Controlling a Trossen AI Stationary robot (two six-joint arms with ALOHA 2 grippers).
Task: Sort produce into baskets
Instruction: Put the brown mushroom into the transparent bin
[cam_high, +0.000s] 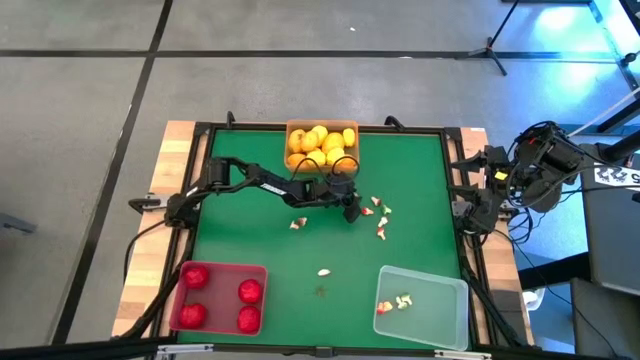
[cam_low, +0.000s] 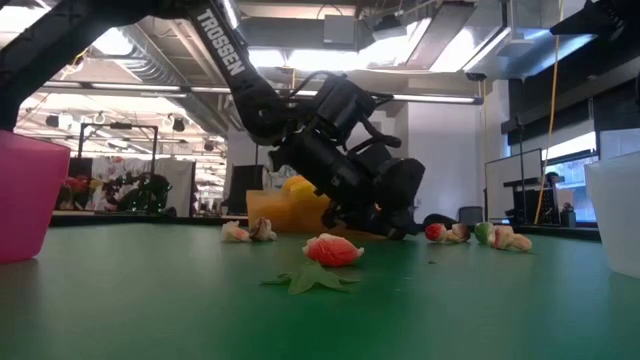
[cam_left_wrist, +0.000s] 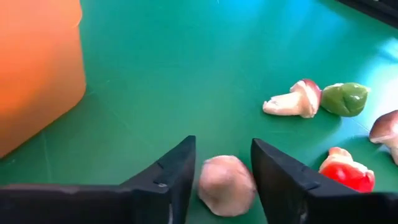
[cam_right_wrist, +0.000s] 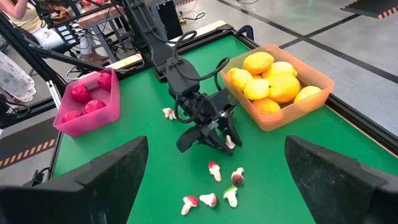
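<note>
The left claw (cam_left_wrist: 222, 180) is down on the green desk (cam_high: 270, 240) beside the orange basket (cam_high: 321, 146), fingers apart around a pale mushroom piece (cam_left_wrist: 226, 185), probably bound for the clear basket (cam_high: 425, 305). The right claw (cam_right_wrist: 217, 180) waits spread beyond the desk's edge.

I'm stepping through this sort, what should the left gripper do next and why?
Probably close. The left gripper is down at the mat with a pale piece between its open fingers, not yet clamped.
</note>
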